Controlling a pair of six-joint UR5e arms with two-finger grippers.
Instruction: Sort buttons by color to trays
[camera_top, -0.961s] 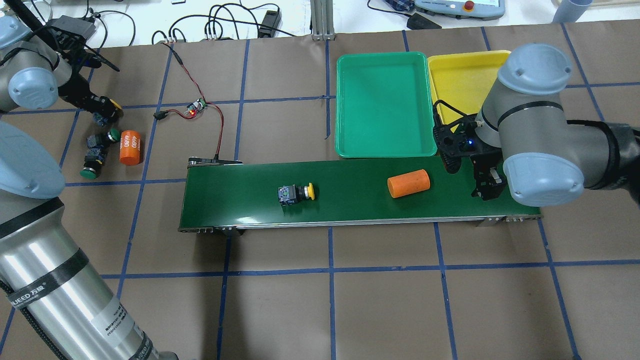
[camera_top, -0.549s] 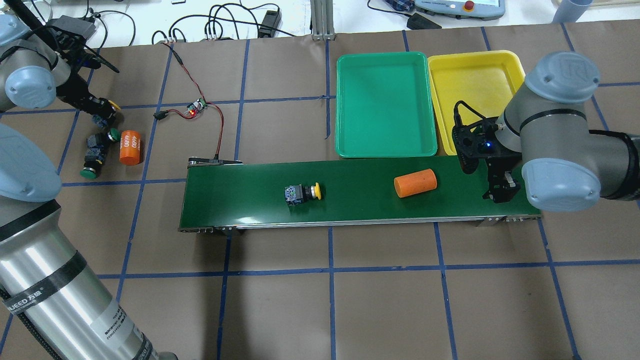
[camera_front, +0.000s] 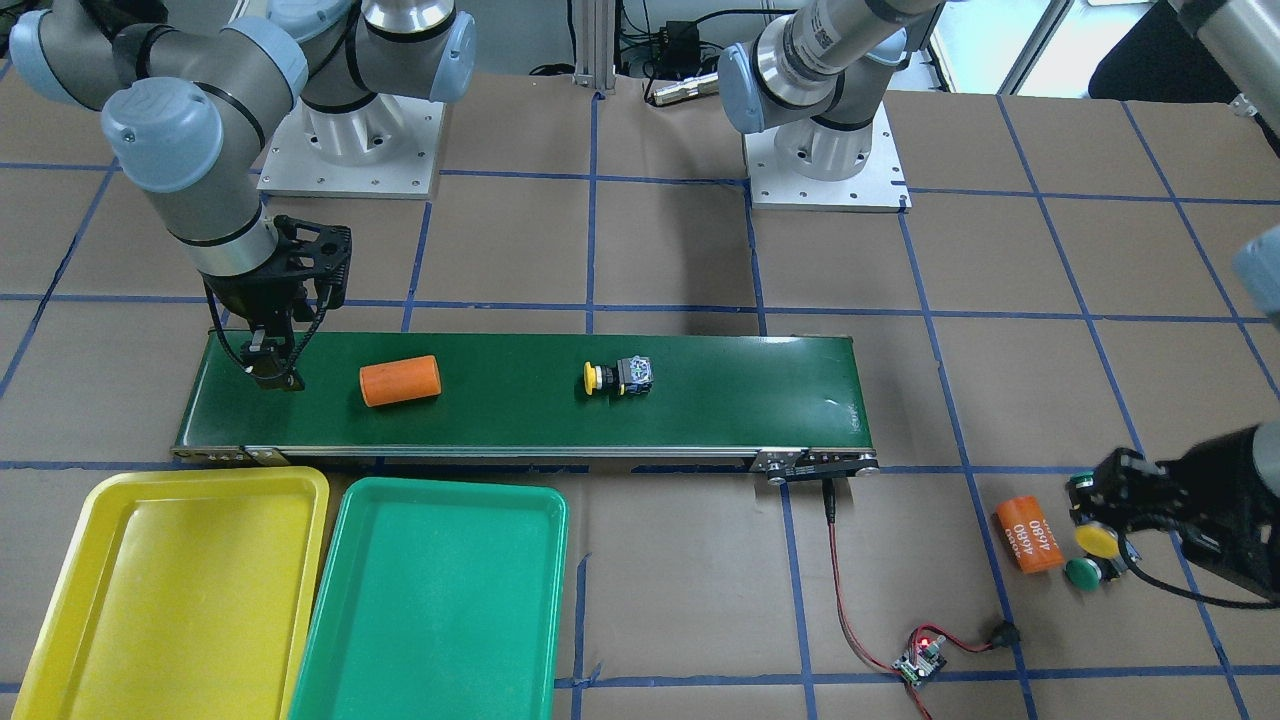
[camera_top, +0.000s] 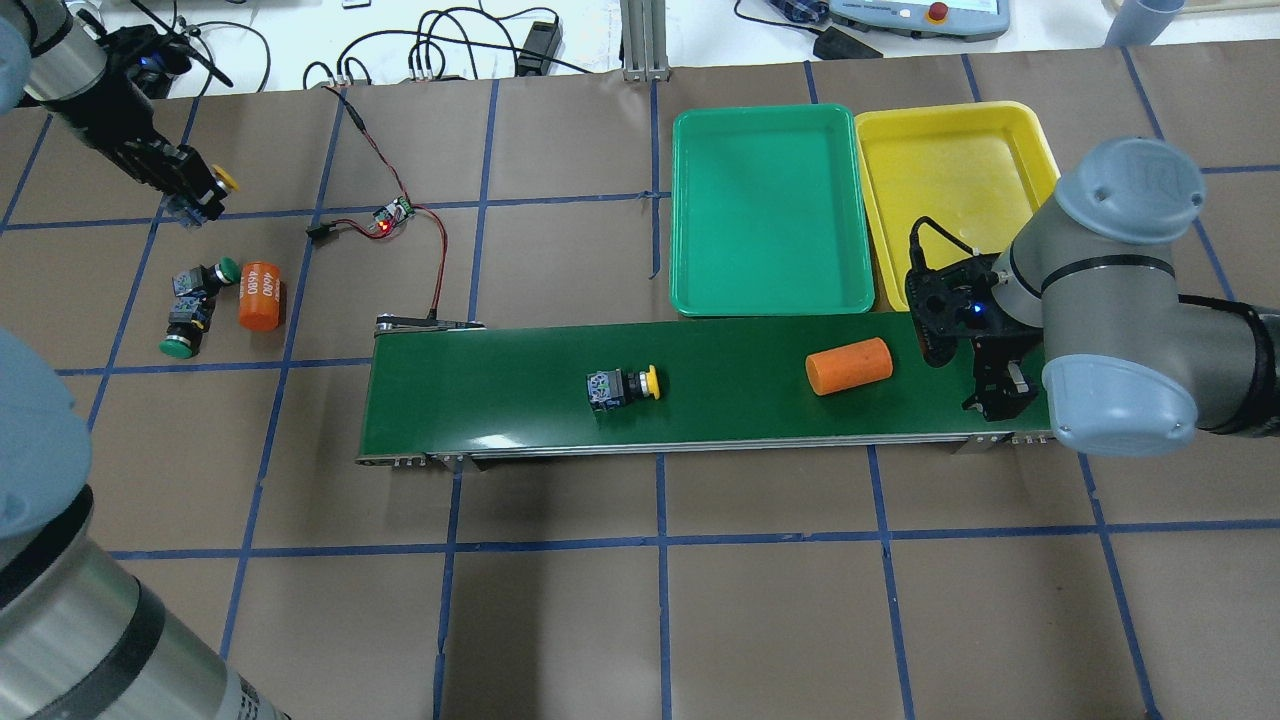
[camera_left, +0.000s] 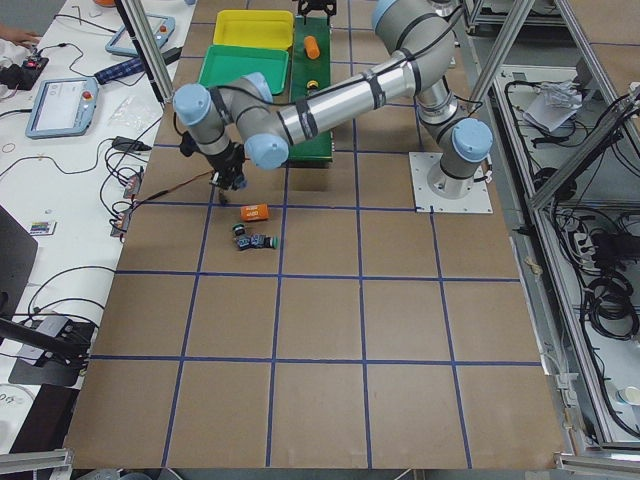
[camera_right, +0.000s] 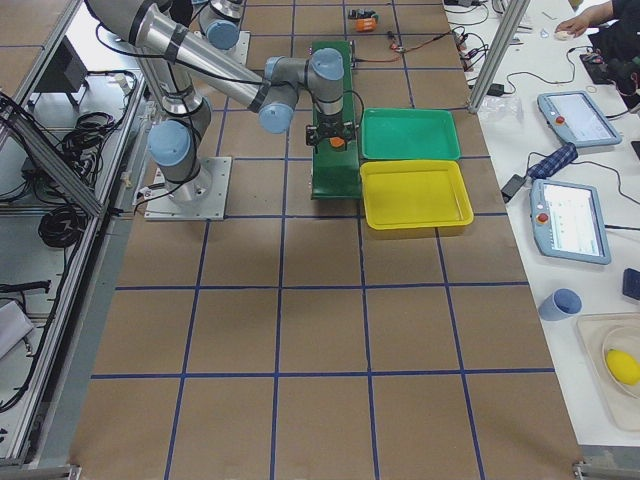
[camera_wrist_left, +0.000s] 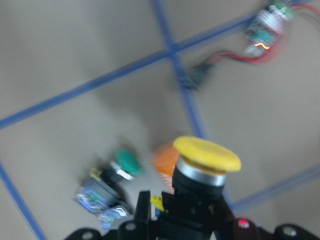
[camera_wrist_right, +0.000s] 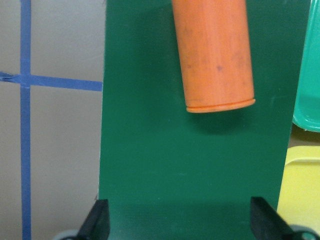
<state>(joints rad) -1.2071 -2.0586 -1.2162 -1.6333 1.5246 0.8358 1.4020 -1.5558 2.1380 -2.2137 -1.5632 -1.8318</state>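
**One yellow button held, one laid on the belt**

The held button (camera_wrist_left: 206, 160), a yellow one, is gripped by the left gripper (camera_top: 195, 195), whose fingers are closed on the button's black body. Its round yellow cap is pointed away from the wrist. It is held up above the table (camera_top: 600, 600), at the far left side as seen from overhead. The left wrist view is blurred.

A green button (camera_top: 207, 277) and the other green button (camera_top: 183, 330) are laid on their sides on the table, close together. They are seen just below the left gripper in the overhead view. An orange can (camera_top: 260, 295) marked 4680 is laid just beside the first green cap.

The belt button (camera_top: 622, 387), also yellow, is laid on its side near the middle of the dark green belt (camera_top: 480, 400). Its cap is turned toward the robot's right. An orange roll (camera_top: 849, 366) is laid on the belt between this button and the right gripper (camera_top: 1000, 395).

The right gripper is hung over the right end of the belt. Its fingers are spread wide and nothing is held between them. In the right wrist view the roll is seen in front of the fingers, apart from them.

The green tray (camera_top: 770, 210) and the yellow tray (camera_top: 950, 170) are set side by side on the table, just past the belt's far edge. The yellow tray is partly hidden by the right arm.

A small board (camera_top: 393, 214) with a red light is laid on the table near the belt's left end
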